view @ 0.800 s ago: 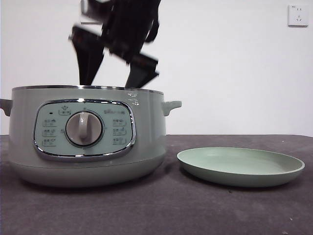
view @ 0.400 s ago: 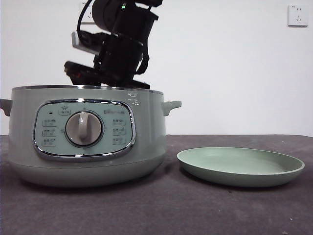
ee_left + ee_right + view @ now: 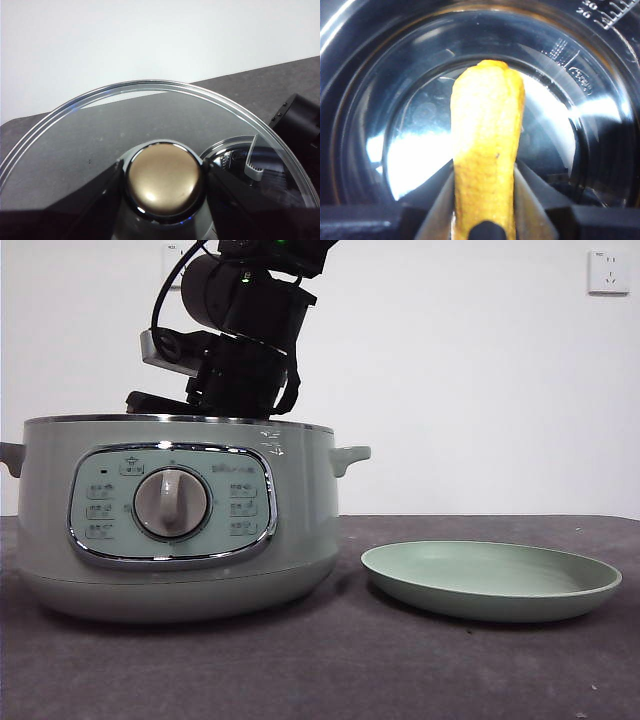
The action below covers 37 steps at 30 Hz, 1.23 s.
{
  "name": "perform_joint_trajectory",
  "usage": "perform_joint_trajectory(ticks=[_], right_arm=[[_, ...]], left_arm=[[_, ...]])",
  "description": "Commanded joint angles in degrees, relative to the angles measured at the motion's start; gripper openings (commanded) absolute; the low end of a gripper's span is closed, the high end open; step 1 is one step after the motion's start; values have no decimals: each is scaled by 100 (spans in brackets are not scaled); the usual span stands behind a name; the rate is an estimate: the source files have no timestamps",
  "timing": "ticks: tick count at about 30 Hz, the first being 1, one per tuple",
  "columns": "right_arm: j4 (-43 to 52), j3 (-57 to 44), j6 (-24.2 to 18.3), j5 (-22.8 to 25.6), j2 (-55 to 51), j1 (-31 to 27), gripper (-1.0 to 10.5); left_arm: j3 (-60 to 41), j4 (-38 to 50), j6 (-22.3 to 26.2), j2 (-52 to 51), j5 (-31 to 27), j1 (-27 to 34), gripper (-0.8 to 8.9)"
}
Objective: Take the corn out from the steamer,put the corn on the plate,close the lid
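The corn [image 3: 487,145], a yellow cob, lies lengthwise between the jaws of my right gripper [image 3: 485,172], which is shut on it inside the steamer's shiny bowl [image 3: 580,75]. In the front view that arm [image 3: 245,340] reaches down into the sage-green steamer [image 3: 170,510], and its jaws are hidden below the rim. My left gripper [image 3: 164,177] is shut on the knob [image 3: 164,175] of the glass lid [image 3: 100,130] and holds it off the steamer; the lid is outside the front view. The pale-green plate [image 3: 490,580] sits to the right of the steamer with nothing on it.
The steamer has small side handles [image 3: 350,455] and stands on a dark tabletop [image 3: 330,670]. A white wall with a socket [image 3: 609,271] is behind. The right arm [image 3: 297,120] shows at the edge of the left wrist view.
The right arm has come down from above the steamer; its jaws, open above the rim a second ago, have dropped inside out of the front view. Steamer and plate have not moved.
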Motion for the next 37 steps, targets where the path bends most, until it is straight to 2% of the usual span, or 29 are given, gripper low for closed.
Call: perform_joint_trajectory(ticks=[1, 8, 14, 17, 21, 26, 32, 37], right_arm=[[7, 22, 37, -2, -48, 37, -13], [-319, 22, 127, 46, -844, -17, -13], [-1049, 22, 155, 59, -1652, -208, -13], [-1556, 22, 184, 142, -2015, -358, -13], [-2092, 22, 424, 807, -2374, -603, -13], [-2802, 15, 778, 940, -2507, -1038, -13], [-2815, -385, 964, 951, -2507, -1421, -13], [-2444, -1235, 1010, 951, -2507, -1569, -13]], left_arm=[[44, 229, -13, -61, -37, 4, -9], [44, 262, -13, 17, -31, 4, -9], [44, 321, -11, 328, 68, 0, -9], [44, 437, -11, 566, 461, 2, -9], [44, 695, -11, 896, 892, 2, -9], [44, 896, -20, 1220, 1349, 0, -9], [44, 973, -37, 1392, 1504, 0, -9], [44, 997, -37, 1392, 1497, 0, -9]])
